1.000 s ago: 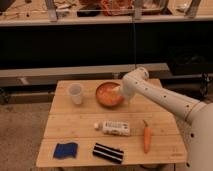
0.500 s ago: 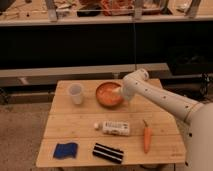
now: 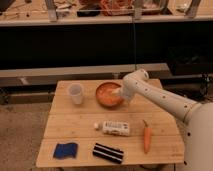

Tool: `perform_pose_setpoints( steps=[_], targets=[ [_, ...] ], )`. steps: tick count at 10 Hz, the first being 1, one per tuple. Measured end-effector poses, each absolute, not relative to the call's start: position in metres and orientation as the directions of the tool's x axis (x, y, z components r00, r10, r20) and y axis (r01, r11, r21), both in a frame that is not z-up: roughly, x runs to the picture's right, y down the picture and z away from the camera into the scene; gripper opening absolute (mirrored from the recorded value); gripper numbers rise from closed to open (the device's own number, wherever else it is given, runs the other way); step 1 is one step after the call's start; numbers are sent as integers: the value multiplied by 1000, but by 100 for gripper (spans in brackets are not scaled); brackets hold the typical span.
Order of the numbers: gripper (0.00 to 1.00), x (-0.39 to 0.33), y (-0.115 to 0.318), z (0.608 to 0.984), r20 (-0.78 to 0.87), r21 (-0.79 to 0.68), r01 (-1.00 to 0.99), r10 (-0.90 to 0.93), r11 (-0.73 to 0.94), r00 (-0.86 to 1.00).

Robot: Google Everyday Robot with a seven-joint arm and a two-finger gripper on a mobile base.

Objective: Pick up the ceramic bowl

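The gripper (image 3: pixel 119 93), spread wide, hangs at the right rim of the ceramic bowl (image 3: pixel 106 95) on the wooden table (image 3: pixel 165 122). A white cup (image 3: pixel 75 93) stands past the bowl, farther left. In front of the gripper lie a white bottle (image 3: pixel 116 128), label unreadable, and a carrot (image 3: pixel 146 137).

Ceramic bowl (image 3: pixel 106 95) sitting on wooden table (image 3: pixel 75 130). Gripper (image 3: pixel 119 92) hanging at bowl's right rim, jaws spread wide; contact unclear. White arm (image 3: pixel 160 100) reaching in from bowl's right. Cup (image 3: pixel 75 93) standing near bowl's left. In front of bowl: white bottle (image 3: pixel 115 128) lying flat. Front-right: carrot (image 3: pixel 146 139). Further front: striped block (image 3: pixel 107 152). Front-left: blue sponge (image 3: pixel 65 149).
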State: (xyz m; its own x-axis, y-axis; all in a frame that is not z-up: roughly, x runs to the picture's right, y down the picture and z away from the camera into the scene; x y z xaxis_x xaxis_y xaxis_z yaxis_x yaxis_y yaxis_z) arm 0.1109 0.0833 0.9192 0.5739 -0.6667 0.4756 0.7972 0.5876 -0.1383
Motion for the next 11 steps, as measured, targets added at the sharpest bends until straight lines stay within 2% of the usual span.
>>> perform_pose_setpoints(
  steps=[11],
  targets=[
    [80, 110, 88, 919, 520, -113, 828, -677, 549, 520]
  ],
)
